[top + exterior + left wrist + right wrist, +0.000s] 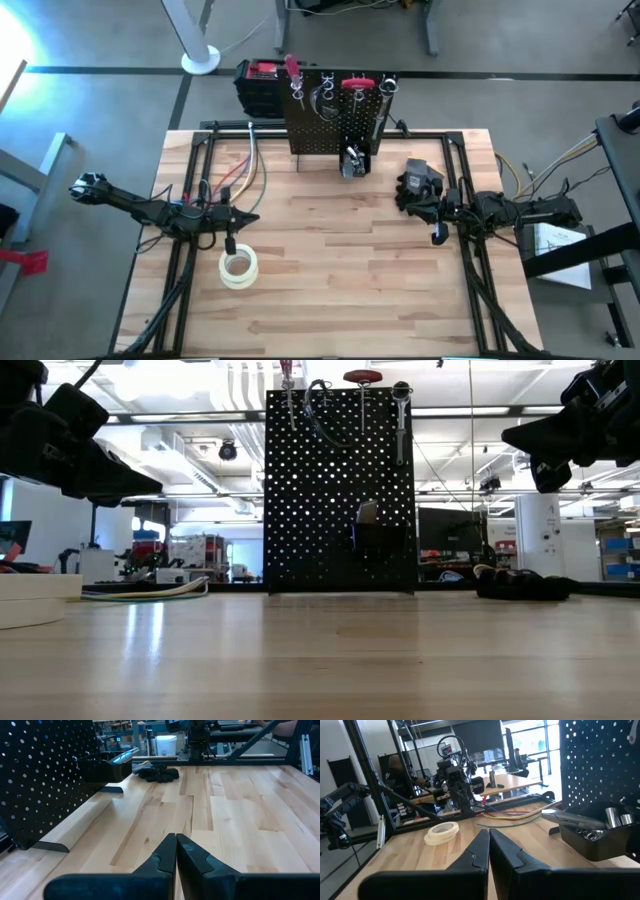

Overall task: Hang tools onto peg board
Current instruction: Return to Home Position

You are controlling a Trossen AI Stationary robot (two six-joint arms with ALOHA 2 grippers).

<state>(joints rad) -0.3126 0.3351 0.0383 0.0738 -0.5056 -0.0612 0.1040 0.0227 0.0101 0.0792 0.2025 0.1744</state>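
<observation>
Left hand (176,840) is pinched fully closed on nothing, raised over the left side of the desk (350,300), near the tape roll (238,267), which may be two stacked. Peg board (330,120) stands upright at the back middle of the desk. Four tools (362,390) hang along its top, two of them red-topped, and its one black bin (600,837) holds at least two silvery sockets plus a grey metal piece. One pile of black gloves (420,182) lies right of the board. Right hand (488,834) is also closed and empty, at the right side beside the gloves. No loose tools show on the desk, so hanging looks done. Step is likely the return home, and the next move only needs both arms parked clear.
</observation>
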